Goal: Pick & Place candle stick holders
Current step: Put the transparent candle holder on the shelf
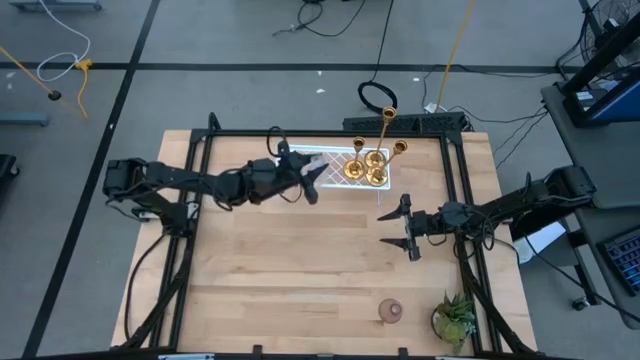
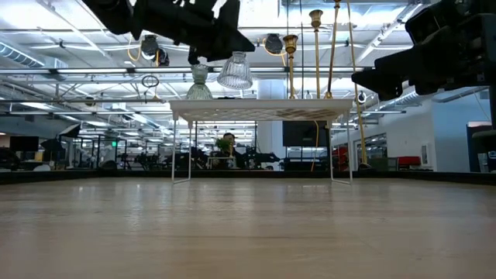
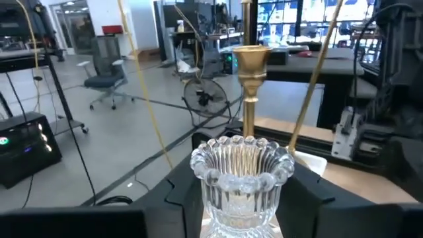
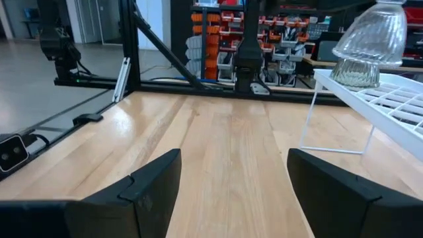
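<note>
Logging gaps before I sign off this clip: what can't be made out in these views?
- Left gripper: in the high view its tips blend into the white tray; the left wrist view cuts off the clear glass holder at the base, so the grip is unseen.
- Greenish glass holder: low view, top hidden by the left arm.
- Pinkish holder: too small for detail.
</note>
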You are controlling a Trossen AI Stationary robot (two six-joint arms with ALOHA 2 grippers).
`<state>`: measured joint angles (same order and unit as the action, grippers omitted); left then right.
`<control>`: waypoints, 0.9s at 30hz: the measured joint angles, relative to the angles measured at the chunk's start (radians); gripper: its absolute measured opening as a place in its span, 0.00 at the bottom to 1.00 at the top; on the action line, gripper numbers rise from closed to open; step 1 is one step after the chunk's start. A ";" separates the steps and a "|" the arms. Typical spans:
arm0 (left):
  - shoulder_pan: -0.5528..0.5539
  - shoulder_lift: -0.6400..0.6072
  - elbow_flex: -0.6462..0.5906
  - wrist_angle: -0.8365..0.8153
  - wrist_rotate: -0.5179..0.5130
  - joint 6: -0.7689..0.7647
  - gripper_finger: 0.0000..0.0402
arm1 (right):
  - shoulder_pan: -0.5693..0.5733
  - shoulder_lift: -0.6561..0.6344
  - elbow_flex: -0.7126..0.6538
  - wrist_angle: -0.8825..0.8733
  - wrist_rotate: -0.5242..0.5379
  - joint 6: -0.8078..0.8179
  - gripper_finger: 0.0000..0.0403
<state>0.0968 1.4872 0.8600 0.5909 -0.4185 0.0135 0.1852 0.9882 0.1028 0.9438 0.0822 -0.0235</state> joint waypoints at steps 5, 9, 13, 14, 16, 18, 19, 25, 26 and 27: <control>0.041 0.000 0.000 -0.024 0.082 0.003 0.39 | 0.000 0.000 0.000 0.000 0.000 0.000 0.66; 0.056 0.000 0.000 -0.060 0.084 0.012 0.47 | 0.000 0.000 0.000 0.000 0.000 0.000 0.66; 0.067 0.018 0.002 -0.056 0.077 0.027 0.47 | 0.000 0.000 0.000 0.001 -0.001 -0.013 0.66; 0.069 0.024 0.002 -0.052 0.077 0.027 0.46 | 0.000 0.000 0.000 0.001 -0.001 -0.015 0.66; 0.072 0.031 0.003 -0.056 0.075 0.042 0.44 | 0.000 0.000 0.000 0.001 -0.002 -0.016 0.66; 0.072 0.031 0.003 -0.060 0.075 0.055 0.43 | 0.000 0.000 0.000 -0.001 -0.004 -0.016 0.66; 0.072 0.031 0.003 -0.060 0.075 0.067 0.42 | 0.000 0.000 0.000 -0.004 -0.005 -0.016 0.66; 0.064 0.033 0.001 -0.059 0.076 0.109 0.45 | 0.000 0.000 0.000 -0.007 -0.005 -0.020 0.66; 0.064 0.033 0.001 -0.060 0.076 0.108 0.46 | 0.000 0.000 0.000 -0.007 -0.005 -0.023 0.66; 0.064 0.033 0.001 -0.061 0.076 0.108 0.47 | 0.000 0.000 0.000 -0.007 -0.005 -0.026 0.66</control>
<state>0.1612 1.5200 0.8612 0.5301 -0.3428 0.1219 0.1851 0.9882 0.1028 0.9368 0.0776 -0.0496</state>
